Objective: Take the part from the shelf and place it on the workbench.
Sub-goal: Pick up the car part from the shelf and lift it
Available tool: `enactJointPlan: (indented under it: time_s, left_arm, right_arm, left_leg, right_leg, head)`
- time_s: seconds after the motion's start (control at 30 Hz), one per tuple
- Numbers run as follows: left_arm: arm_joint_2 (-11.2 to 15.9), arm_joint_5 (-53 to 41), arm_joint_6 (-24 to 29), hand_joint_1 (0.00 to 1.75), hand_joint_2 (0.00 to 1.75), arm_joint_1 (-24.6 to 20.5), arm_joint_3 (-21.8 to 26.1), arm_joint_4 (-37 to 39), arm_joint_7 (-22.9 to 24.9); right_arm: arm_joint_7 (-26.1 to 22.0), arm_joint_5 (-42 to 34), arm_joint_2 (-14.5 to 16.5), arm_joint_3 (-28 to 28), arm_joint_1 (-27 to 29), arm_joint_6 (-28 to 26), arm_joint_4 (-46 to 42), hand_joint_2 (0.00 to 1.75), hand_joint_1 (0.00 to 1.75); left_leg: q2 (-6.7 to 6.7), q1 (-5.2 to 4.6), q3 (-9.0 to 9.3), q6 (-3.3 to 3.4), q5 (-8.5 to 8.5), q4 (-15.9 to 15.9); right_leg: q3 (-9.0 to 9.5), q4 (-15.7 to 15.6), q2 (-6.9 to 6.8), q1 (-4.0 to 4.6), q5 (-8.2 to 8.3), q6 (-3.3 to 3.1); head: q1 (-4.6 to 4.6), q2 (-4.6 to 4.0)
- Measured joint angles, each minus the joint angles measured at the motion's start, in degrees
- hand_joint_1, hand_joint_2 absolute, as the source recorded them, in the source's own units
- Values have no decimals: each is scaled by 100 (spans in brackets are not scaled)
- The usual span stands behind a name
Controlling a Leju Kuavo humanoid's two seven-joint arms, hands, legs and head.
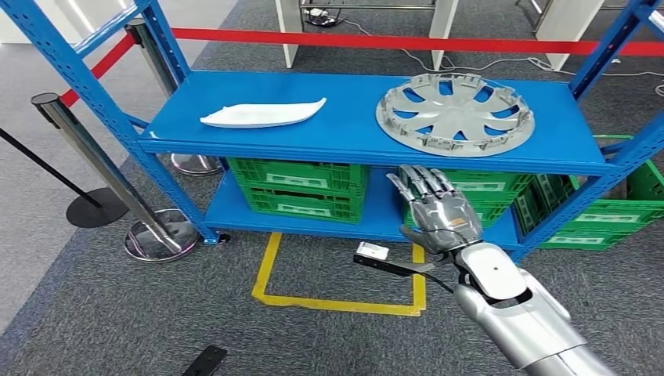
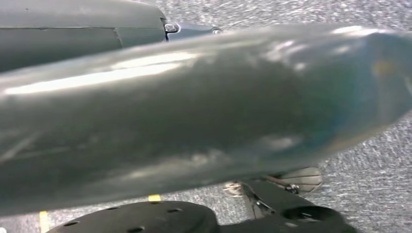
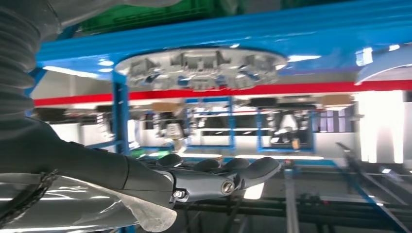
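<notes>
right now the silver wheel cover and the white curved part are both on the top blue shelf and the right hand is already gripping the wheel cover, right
Not quite. The right hand holds nothing; its fingers are spread, in front of the shelf edge, apart from the wheel cover, as the head view shows. The wheel cover and the white curved part do both lie on the top blue shelf.

A blue metal shelf (image 1: 344, 137) stands on grey carpeted floor (image 1: 117, 313). On its top deck lie a white curved part (image 1: 262, 115) to the left and a silver wheel cover (image 1: 454, 113) to the right, well apart. Green crates (image 1: 301, 188) sit on the lower deck.
</notes>
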Motion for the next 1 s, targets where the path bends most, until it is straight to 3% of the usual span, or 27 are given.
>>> enactJointPlan:
  time_s: [0.03,0.13,0.2,0.3,0.33,0.37,0.4,0.47,0.53,0.6,0.7,0.77,0.83,0.87,0.9,1.0]
  left_arm:
    - [-1,-14,-9,0,0,-9,-4,2,1]
    - [-7,-54,-22,0,0,-10,-9,7,-1]
    - [-7,-64,-35,0,0,-6,-10,7,-1]
    - [-10,-69,-70,0,0,-15,-10,7,10]
    - [-13,-69,-79,0,0,-11,-10,7,19]
    - [-15,-72,-88,0,0,-6,-10,7,28]
    - [-16,-74,-93,0,0,-1,-10,7,37]
    - [-20,-84,-103,0,0,1,-10,7,50]
    - [-27,-95,-108,0,0,-4,-10,9,64]
    - [-32,-105,-120,0,0,-5,-10,10,82]
    - [-21,-116,-131,0,0,-1,-10,11,81]
    - [-15,-119,-132,0,0,0,-10,11,74]
    - [-14,-120,-134,0,0,9,-10,11,73]
    - [-14,-121,-134,0,0,16,-10,11,73]
    - [-14,-121,-134,0,0,22,-10,11,73]
    - [-16,-123,-152,0,0,27,-10,14,73]
  right_arm:
    - [103,94,3,-32,-22,11,4,175,0]
    - [357,326,9,-139,-99,23,43,175,0]
    - [459,415,16,-211,-153,23,96,175,0]
    - [553,505,19,-294,-191,23,208,175,0]
    - [579,536,19,-313,-183,28,245,175,0]
    - [614,578,18,-331,-174,36,281,175,0]
    - [658,625,17,-353,-168,48,313,175,0]
    - [726,700,14,-414,-179,74,363,175,0]
    - [758,738,10,-474,-203,99,401,175,0]
    - [780,773,-4,-516,-218,135,440,175,0]
    - [799,807,-37,-598,-241,211,485,175,0]
    - [795,815,-42,-632,-271,237,502,175,0]
    - [793,819,-46,-648,-279,248,525,175,0]
    - [793,822,-48,-656,-275,251,538,175,0]
    - [793,824,-50,-662,-272,252,551,175,0]
    - [786,849,-52,-677,-279,289,574,175,0]
  left_leg:
    - [-2,-8,66,26,31,-185]
    - [-11,-20,73,136,2,-293]
    - [-12,-8,84,213,27,-323]
    - [-10,-27,93,287,30,-333]
    - [-10,-41,96,300,25,-332]
    - [-13,-55,101,309,20,-331]
    - [-17,-70,110,316,15,-330]
    - [-24,-97,138,321,-3,-330]
    - [-22,-125,138,297,-24,-321]
    - [-12,-126,130,250,-34,-323]
    - [-6,-116,101,155,-148,-195]
    - [-6,-82,-148,77,-434,357]
    - [-5,-26,-521,12,-690,1064]
    - [-5,-1,-626,-15,-679,1224]
    - [-5,22,-633,-40,-549,1170]
    - [-3,67,-250,-86,103,177]
  right_leg:
    - [-13,0,0,10,2,35]
    - [-56,-22,-14,14,23,144]
    - [-155,152,-20,7,-97,187]
    - [-651,1156,-17,21,-543,196]
    - [-810,1446,-16,27,-613,191]
    - [-888,1557,-16,34,-586,179]
    - [-851,1440,-16,43,-456,154]
    - [-528,734,-19,79,-81,60]
    - [-204,125,-29,116,97,-20]
    - [-104,-25,-27,137,83,-44]
    - [-34,-104,-27,90,99,-84]
    - [17,-141,-32,60,94,-114]
    - [39,-140,-30,53,71,-125]
    - [52,-139,-25,48,56,-119]
    - [71,-135,-18,38,39,-103]
    - [142,-109,-4,12,-41,-10]
  head:
    - [3,0]
    - [10,0]
    - [19,0]
    - [27,0]
    - [26,0]
    - [26,0]
    - [27,0]
    - [26,0]
    - [20,0]
    - [17,0]
    - [5,1]
    - [-17,0]
    - [-22,0]
    - [-20,0]
    - [-21,0]
    - [-25,0]
